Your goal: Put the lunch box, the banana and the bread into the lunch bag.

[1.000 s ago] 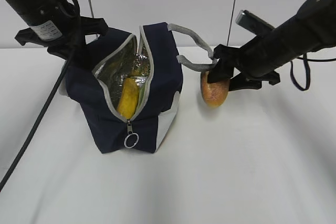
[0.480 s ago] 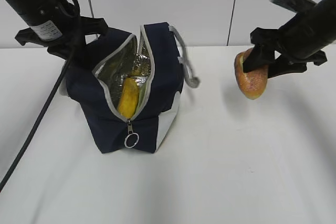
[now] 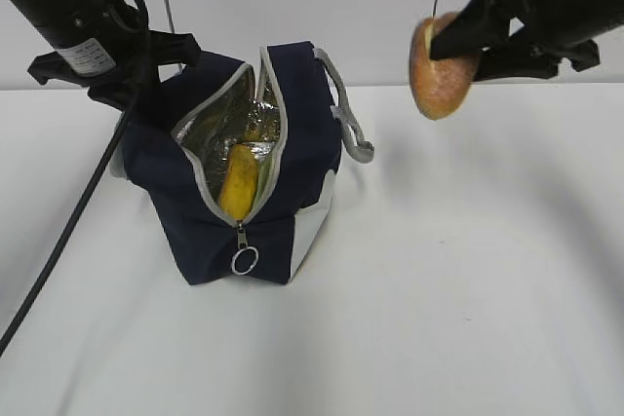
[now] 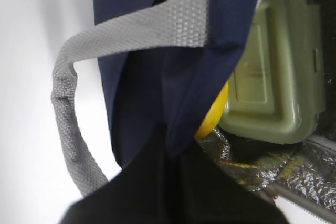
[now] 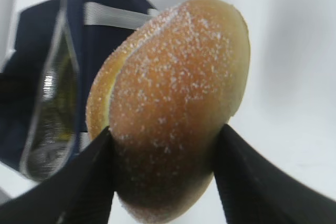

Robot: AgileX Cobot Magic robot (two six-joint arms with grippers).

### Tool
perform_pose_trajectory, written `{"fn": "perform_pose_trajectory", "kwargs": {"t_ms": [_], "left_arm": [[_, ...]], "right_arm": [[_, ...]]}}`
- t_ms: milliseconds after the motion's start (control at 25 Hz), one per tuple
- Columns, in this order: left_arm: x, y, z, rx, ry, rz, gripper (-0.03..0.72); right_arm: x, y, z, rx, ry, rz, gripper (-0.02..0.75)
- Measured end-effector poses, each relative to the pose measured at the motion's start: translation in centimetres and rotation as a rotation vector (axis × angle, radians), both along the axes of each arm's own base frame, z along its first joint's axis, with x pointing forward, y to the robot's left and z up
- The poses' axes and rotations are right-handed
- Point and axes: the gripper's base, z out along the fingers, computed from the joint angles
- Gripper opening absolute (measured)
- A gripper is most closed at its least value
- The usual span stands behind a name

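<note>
Exterior view: bread (image 3: 441, 80) in right gripper (image 3: 460, 42)

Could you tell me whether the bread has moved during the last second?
Yes. The bread, held by the right gripper, has risen and shifted right, away from the lunch bag.

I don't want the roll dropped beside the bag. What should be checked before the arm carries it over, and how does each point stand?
1. Bread clamped between the right gripper fingers: ok.
2. Bread lifted clear of the table: ok.
3. Lunch bag unzipped, mouth gaping: ok.
4. Left gripper holding the bag's far edge open: cannot tell, its fingers are hidden behind the fabric.
5. Banana and lunch box already inside: ok.
6. Room left for the bread: cannot tell.
</note>
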Motion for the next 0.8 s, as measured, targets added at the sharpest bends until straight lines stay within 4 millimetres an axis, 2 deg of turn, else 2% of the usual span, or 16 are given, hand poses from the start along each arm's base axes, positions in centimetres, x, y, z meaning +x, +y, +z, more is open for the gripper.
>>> {"fn": "perform_pose_trajectory", "kwargs": {"t_ms": [80, 120, 160, 360, 480, 600, 800], "left_arm": [[0.0, 0.0, 0.0, 0.0, 0.0, 0.0, 0.0], [0.0, 0.0, 0.0, 0.0, 0.0, 0.0, 0.0], [0.0, 0.0, 0.0, -0.001, 0.0, 0.0, 0.0], [0.0, -0.2, 0.0, -0.02, 0.0, 0.004, 0.0], [0.0, -0.2, 0.1, -0.031, 0.0, 0.006, 0.0], [0.0, -0.3, 0.1, -0.042, -0.001, 0.009, 0.0], [0.0, -0.6, 0.2, -0.073, -0.001, 0.016, 0.0]], "right_arm": [[-0.1, 0.9, 0.8, 0.119, -0.033, 0.048, 0.42], [-0.2, 1.0, 0.9, 0.118, -0.046, 0.076, 0.42], [-0.1, 1.6, 1.7, 0.238, -0.063, 0.072, 0.42], [-0.1, 3.8, 2.9, 0.403, -0.137, 0.146, 0.42], [0.0, 5.5, 2.2, 0.428, -0.132, 0.191, 0.42], [0.5, 7.7, 0.7, 0.42, -0.105, 0.233, 0.419], [2.0, 9.4, -1.4, 0.412, -0.067, 0.248, 0.419]]}}
